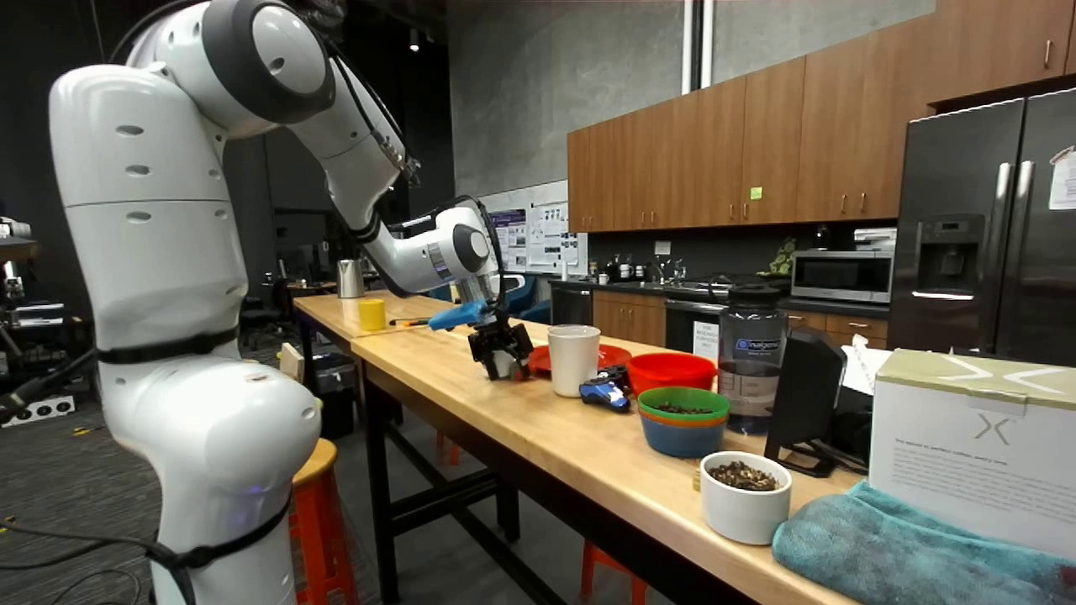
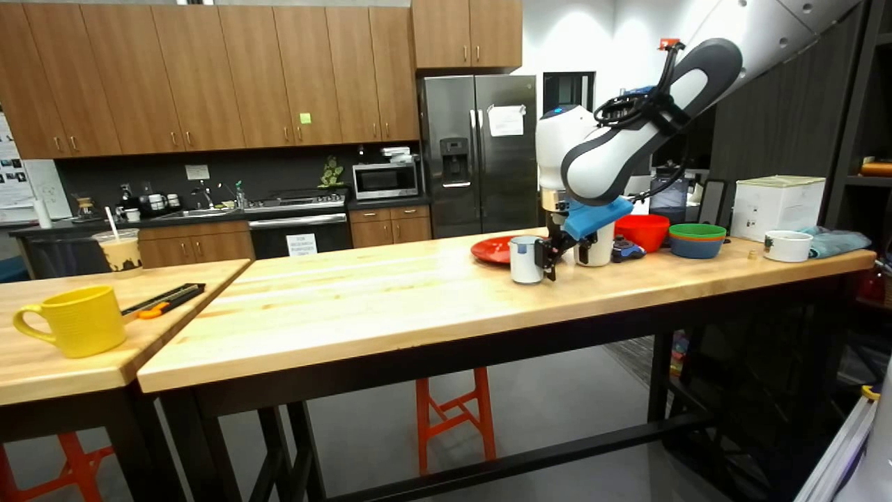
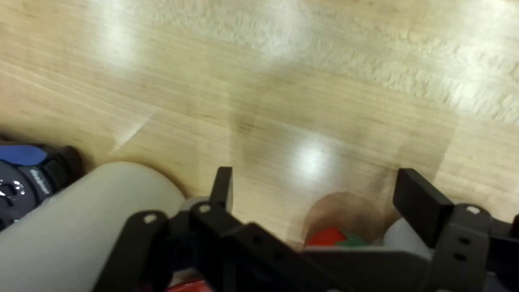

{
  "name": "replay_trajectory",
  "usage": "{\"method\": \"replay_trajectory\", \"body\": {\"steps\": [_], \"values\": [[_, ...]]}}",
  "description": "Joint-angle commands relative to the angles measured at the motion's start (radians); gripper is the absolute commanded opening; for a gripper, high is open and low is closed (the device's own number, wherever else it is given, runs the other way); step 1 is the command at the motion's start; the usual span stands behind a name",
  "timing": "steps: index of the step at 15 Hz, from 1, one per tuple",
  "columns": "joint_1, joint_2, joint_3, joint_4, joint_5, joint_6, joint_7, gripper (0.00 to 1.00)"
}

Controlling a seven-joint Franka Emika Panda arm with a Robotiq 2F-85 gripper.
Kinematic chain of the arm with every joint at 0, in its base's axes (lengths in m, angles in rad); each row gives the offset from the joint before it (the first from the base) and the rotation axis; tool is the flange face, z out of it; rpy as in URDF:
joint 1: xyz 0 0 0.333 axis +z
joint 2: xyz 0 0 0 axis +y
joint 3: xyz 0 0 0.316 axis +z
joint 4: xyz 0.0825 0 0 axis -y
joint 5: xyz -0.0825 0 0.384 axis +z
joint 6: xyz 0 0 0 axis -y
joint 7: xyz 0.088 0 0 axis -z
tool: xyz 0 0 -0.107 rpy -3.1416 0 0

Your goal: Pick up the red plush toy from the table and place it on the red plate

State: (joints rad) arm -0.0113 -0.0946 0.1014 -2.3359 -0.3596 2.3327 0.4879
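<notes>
The red plush toy [image 3: 324, 237] shows in the wrist view as a red patch with green, low between the fingers; the gripper hides its rest. A small red patch of it [image 1: 520, 372] shows beside the fingers in an exterior view. My gripper [image 3: 314, 178] is open, its fingers wide apart and low over the table. It also shows in both exterior views [image 1: 503, 355] [image 2: 567, 252]. The glossy red plate [image 2: 492, 249] lies close behind the gripper and a white mug. It also shows in an exterior view [image 1: 615, 355], partly hidden by a cream cup.
The white mug [image 2: 524, 260] stands right beside one finger. The tall cream cup [image 1: 574, 363] stands near the other finger. A blue-black game controller [image 1: 607, 392], a red bowl [image 1: 670, 370], stacked bowls [image 1: 683, 427] and a water bottle [image 1: 751, 370] stand beyond the cup.
</notes>
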Motion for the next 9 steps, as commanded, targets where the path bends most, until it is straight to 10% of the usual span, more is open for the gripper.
{"method": "replay_trajectory", "body": {"steps": [1,9], "values": [[-0.001,0.035,-0.015,0.045,-0.027,0.019,0.061,1.0],[0.007,0.067,-0.028,0.068,-0.04,0.04,0.12,1.0]]}}
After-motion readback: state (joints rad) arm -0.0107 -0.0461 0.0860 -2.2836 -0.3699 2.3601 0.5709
